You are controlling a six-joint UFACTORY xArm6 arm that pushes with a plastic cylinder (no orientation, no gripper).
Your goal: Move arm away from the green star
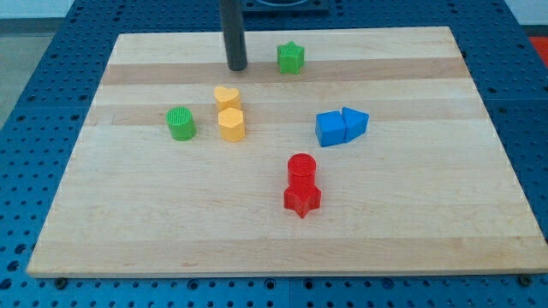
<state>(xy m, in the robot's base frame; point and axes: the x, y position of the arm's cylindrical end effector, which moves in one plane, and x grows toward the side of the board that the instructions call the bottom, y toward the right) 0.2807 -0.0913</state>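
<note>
The green star (pixel 291 57) sits near the view's top, right of centre-left. My tip (pixel 236 68) rests on the board just left of the green star, a short gap apart, not touching it. A yellow heart (pixel 227 97) lies below the tip, with a yellow hexagon (pixel 231 124) touching it from below. A green cylinder (pixel 181 123) stands at the view's left.
A blue cube (pixel 329 128) and a blue triangle (pixel 354 122) touch at the view's right of centre. A red cylinder (pixel 301 168) sits against a red star (pixel 302 198) lower down. The wooden board (pixel 428 214) lies on a blue perforated table.
</note>
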